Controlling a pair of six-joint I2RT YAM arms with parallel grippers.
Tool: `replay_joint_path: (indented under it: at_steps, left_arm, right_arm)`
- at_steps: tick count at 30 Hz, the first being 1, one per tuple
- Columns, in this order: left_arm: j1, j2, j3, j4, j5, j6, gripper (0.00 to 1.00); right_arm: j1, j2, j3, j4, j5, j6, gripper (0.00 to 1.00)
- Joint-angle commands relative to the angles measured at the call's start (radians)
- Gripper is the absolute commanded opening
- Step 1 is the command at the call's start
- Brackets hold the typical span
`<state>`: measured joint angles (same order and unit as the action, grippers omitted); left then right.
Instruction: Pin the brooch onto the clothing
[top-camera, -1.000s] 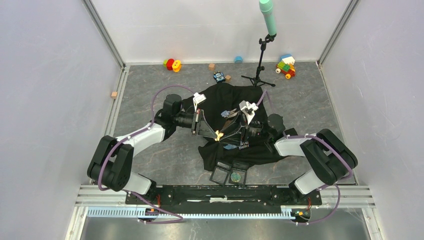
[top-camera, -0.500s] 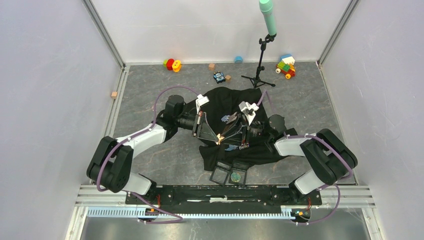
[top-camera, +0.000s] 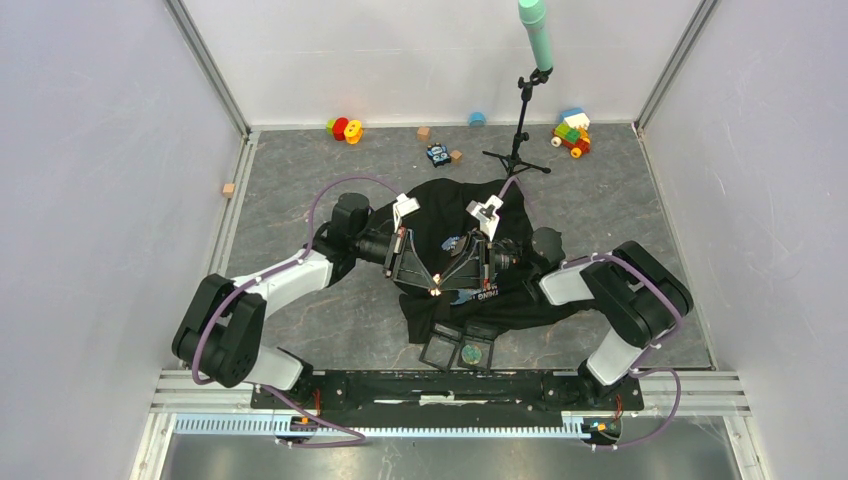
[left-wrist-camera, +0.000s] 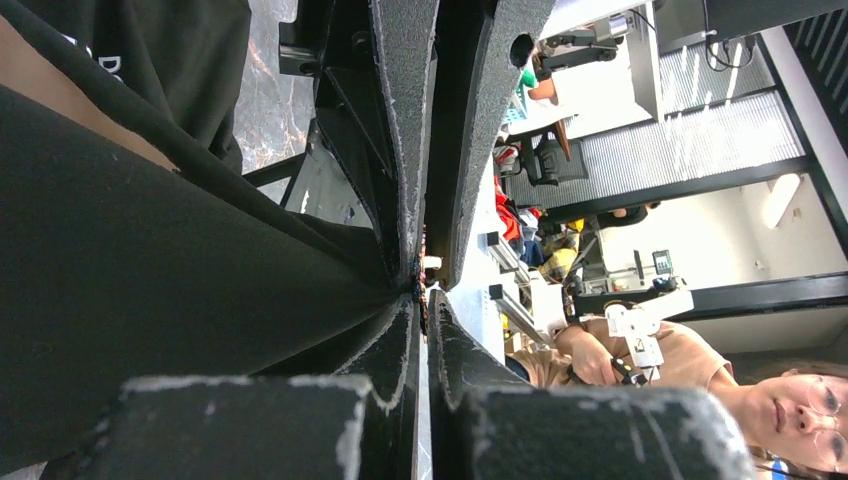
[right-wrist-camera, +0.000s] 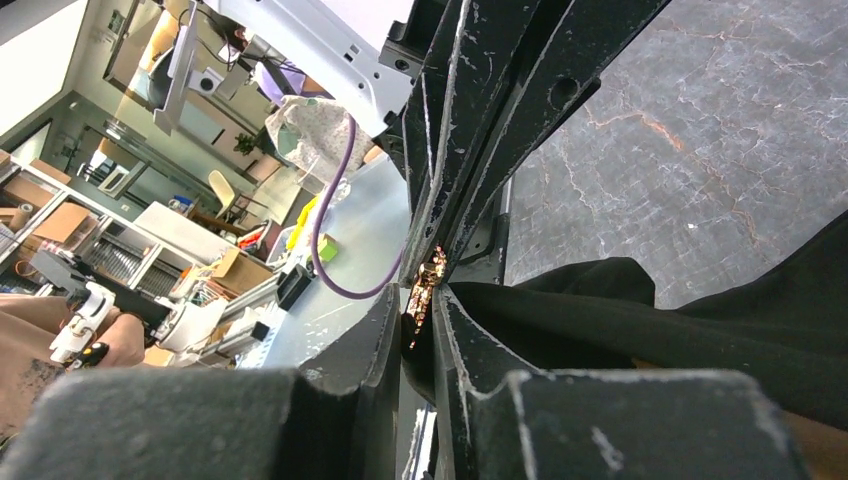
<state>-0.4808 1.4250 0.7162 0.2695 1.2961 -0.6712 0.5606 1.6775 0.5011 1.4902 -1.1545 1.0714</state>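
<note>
From above, the black T-shirt (top-camera: 445, 205) lies crumpled on the grey marbled table (top-camera: 300, 200), its white lettering showing near its front hem. Both arms reach in over the T-shirt, and the left gripper (top-camera: 432, 285) and right gripper (top-camera: 443, 286) meet tip to tip above its left side. A small gold brooch (top-camera: 436, 290) glints where the tips come together. Two small clear boxes (top-camera: 458, 350) sit on the T-shirt's near hem, a microphone stand (top-camera: 520, 120) rises just behind its far edge, and coloured toys (top-camera: 345, 128) lie well beyond it

The left wrist view shows the left gripper (left-wrist-camera: 420, 300) pressed together, pinching a sliver of the brooch (left-wrist-camera: 424, 303) at its tips. Black cloth of the T-shirt (left-wrist-camera: 150, 300) fills the left of this view and runs right up to those tips. The right gripper's fingers (left-wrist-camera: 400, 120) come down from the top to the same spot

In the right wrist view, the right gripper (right-wrist-camera: 425, 305) has its fingers drawn close, with only a thin slit between them. The brooch (right-wrist-camera: 428, 285) sits in that slit, touching a fold of the T-shirt (right-wrist-camera: 650, 330) that comes in from the right. I cannot tell whether these fingers actually clamp the brooch or the cloth
</note>
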Motion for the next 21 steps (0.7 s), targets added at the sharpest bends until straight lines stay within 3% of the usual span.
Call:
replay_joint_path:
  at_steps: [1, 6, 16, 21]
  left_arm:
    - [-0.028, -0.017, 0.025, 0.066, 0.029, -0.005, 0.02]
    - [-0.03, -0.015, 0.027, 0.066, 0.019, -0.005, 0.02]
    - [-0.036, 0.015, 0.044, 0.051, 0.005, -0.008, 0.02]
    - [-0.048, 0.034, 0.08, -0.074, -0.008, 0.08, 0.02]
  right_arm:
    - [0.023, 0.016, 0.027, 0.406, -0.02, -0.01, 0.19]
    - [0.033, -0.006, 0.024, 0.261, -0.015, -0.123, 0.17]
    - [0.061, -0.113, 0.056, -0.309, 0.026, -0.547, 0.17]
    - [0.074, -0.135, 0.088, -0.472, 0.043, -0.66, 0.18]
